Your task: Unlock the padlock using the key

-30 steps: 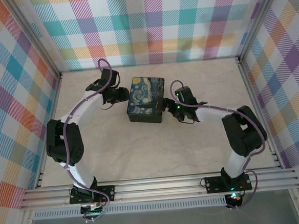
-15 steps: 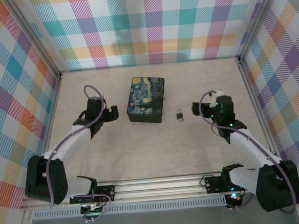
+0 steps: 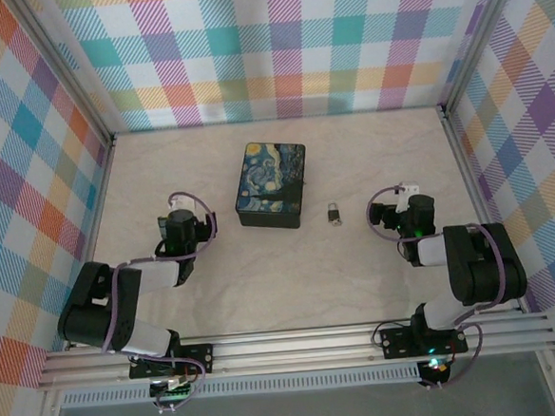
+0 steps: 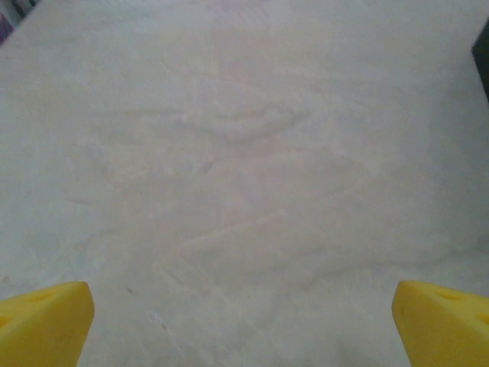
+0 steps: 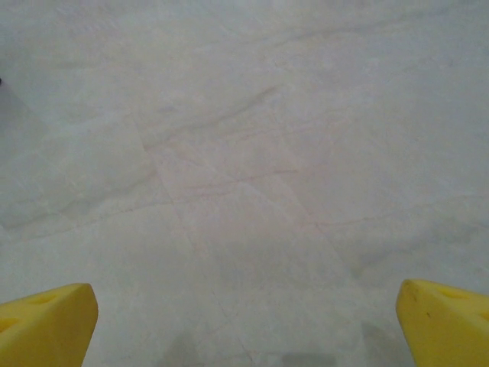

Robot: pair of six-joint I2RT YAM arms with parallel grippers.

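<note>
The tiny dark padlock [image 3: 334, 213] lies on the table just right of the black box; I cannot make out the key apart from it. My left gripper [image 3: 185, 226] rests low, left of the box, and it is open. In the left wrist view its yellow fingertips [image 4: 42, 321] sit in the bottom corners, and the left gripper [image 4: 244, 329] has only bare table between them. My right gripper [image 3: 395, 209] stands open to the right of the padlock, a short gap away. The right gripper [image 5: 244, 329] also frames bare table between its yellow fingertips [image 5: 447, 321].
A black box with a blue and yellow starry-night lid [image 3: 271, 185] sits at the middle of the table. Checked walls close in the left, back and right sides. An aluminium rail [image 3: 297, 348] carrying both arm bases runs along the near edge.
Both arms have drawn back from the box toward the near edge and folded low. The left gripper has opened. The padlock now lies uncovered on the table.
</note>
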